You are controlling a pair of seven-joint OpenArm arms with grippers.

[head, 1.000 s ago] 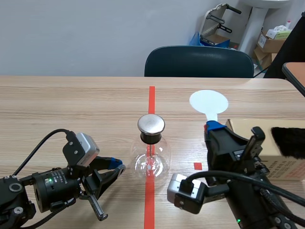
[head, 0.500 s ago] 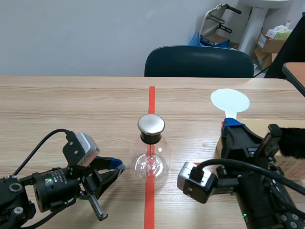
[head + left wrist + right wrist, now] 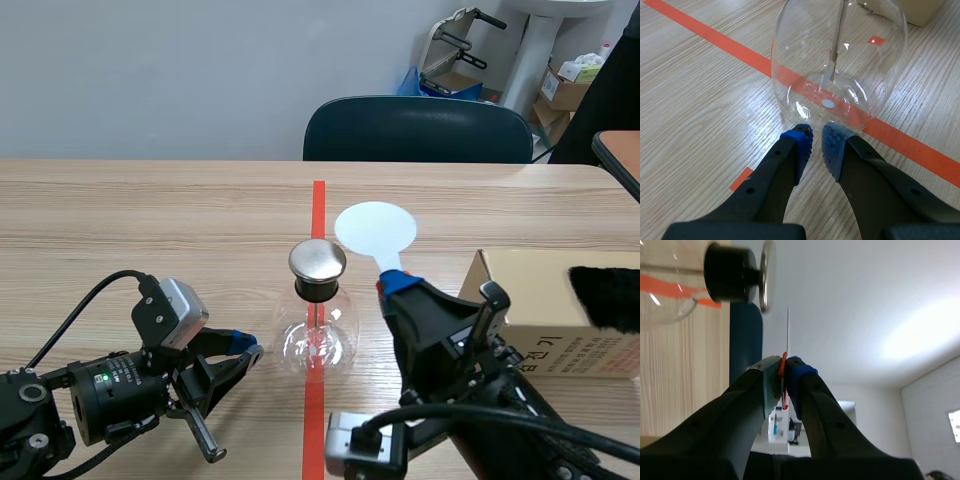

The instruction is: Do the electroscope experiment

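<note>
Wooden table: my right fingers clamp a round white disc, edge-on from the wrist; left fingers closed, empty, by the glass flask.

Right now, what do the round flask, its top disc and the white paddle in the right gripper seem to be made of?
Flask: clear glass, judging by the sharp highlights and the see-through wall. Top disc: brushed metal with a dull silver sheen; the stopper under it looks like black rubber or plastic. White paddle: thin and matte, probably plastic; I cannot tell for sure.
</note>
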